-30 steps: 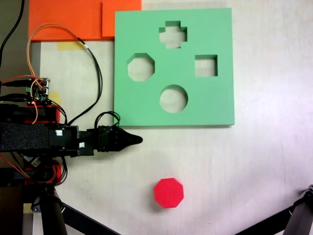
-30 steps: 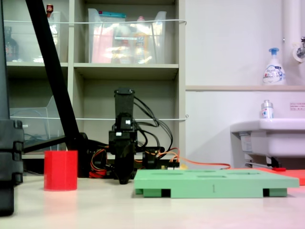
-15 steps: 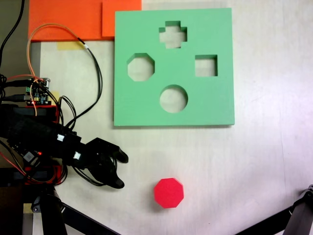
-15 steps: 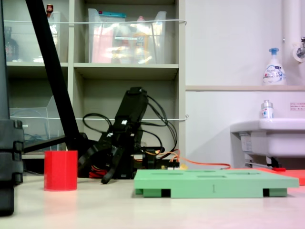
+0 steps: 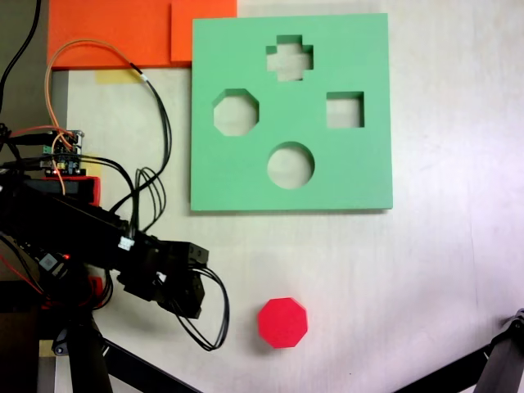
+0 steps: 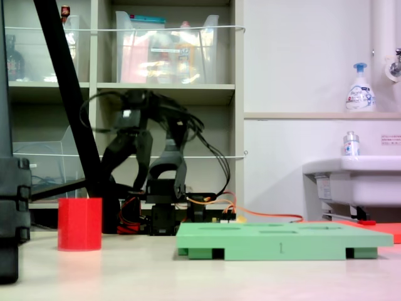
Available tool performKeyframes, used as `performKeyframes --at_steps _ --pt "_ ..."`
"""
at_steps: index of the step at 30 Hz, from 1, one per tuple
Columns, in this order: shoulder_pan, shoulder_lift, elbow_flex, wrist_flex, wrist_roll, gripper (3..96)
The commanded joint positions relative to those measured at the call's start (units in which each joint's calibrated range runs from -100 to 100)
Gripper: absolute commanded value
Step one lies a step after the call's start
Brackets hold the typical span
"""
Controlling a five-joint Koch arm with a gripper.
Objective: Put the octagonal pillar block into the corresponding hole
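The octagonal pillar block [image 5: 283, 322] is bright red and stands upright on the pale table, below the green board in the first exterior view; it is at the far left in the second exterior view [image 6: 79, 224]. The thick green foam board [image 5: 246, 180] lies flat, with the corresponding hole [image 5: 236, 112], eight-sided, in its left part. My gripper [image 5: 176, 286] is left of the block, well apart from it. In the second exterior view the gripper [image 6: 125, 182] hangs raised above the table, fingers spread and pointing down, open and holding nothing.
The board also has cross [image 5: 289, 57], square [image 5: 345, 110] and round [image 5: 291, 164] cutouts. Orange foam sheets [image 5: 123, 33] lie at the first exterior view's top left. Loose cables [image 5: 160, 123] and a circuit board [image 5: 65, 151] sit by the arm's base. Black stand legs [image 5: 131, 364] cross the bottom corners.
The arm swung from beside the board's lower edge toward the first exterior view's bottom, the shut gripper opened, and the wrist rose and turned fingers-down. Block and board stayed put.
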Motion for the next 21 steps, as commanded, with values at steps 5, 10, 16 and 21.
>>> performKeyframes --at_steps 5,10,16,21 --pt "0.59 21.61 20.22 -13.02 -0.78 45.3" --pt "0.88 32.50 28.49 -13.02 -1.22 63.8" --pt "0.88 44.51 35.37 -13.02 -1.51 89.5" --pt "0.88 50.24 37.37 -9.84 -1.66 89.5"
